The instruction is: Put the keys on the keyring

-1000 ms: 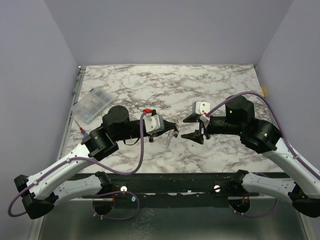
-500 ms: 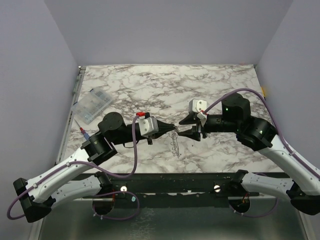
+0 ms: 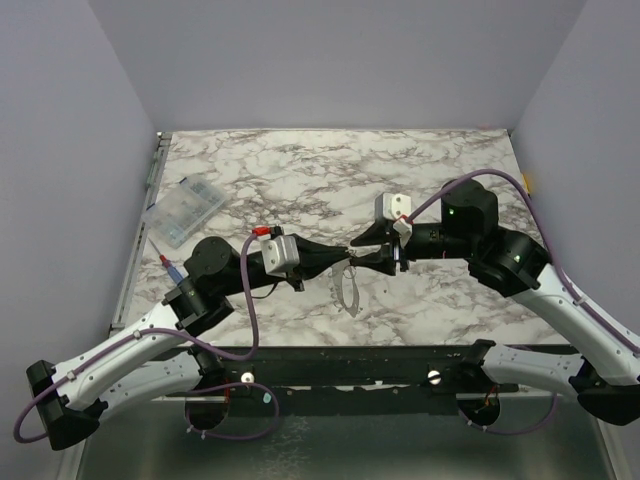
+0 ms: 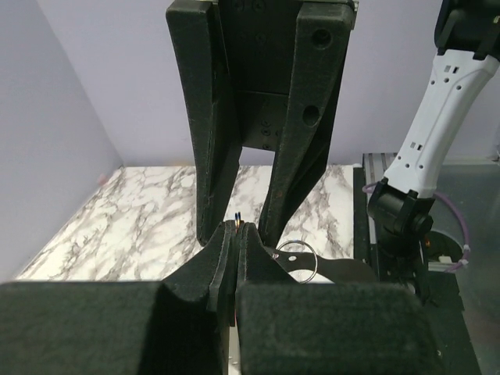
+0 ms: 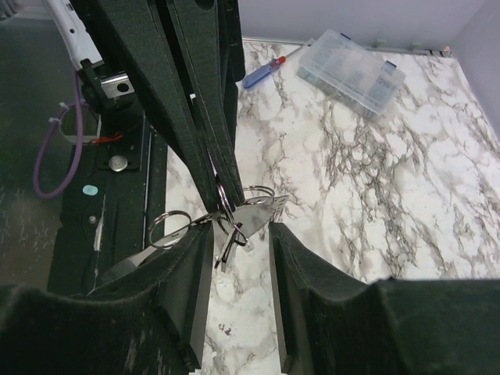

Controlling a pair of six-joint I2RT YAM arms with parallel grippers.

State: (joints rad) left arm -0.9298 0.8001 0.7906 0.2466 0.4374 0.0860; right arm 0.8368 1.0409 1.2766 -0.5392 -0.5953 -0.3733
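Both arms meet mid-air over the marble worktop (image 3: 450, 160), near its front edge. Left hand (image 4: 237, 232) is pinched fully closed on a thin wire loop of the keyring (image 5: 258, 190), holding the small bunch up off the worktop. From it hang at least 2 more wire loops and a flat silvery oval band, which I take for the body of the keyring. Right hand (image 5: 239, 231) is partly open with 1 jaw on either side of the dangling bunch; can't tell if either jaw touches metal, and nothing looks held. Clear plastic box (image 3: 183, 211) and a blue pen-like tool (image 3: 167, 266) sit far left, well apart from the action. Progress, as a guess: about mid-task. Pickup and presenting are done, and the right hand is lined up to grip. Can't tell whether any key is already threaded on the loops, so threading isn't confirmed as done.
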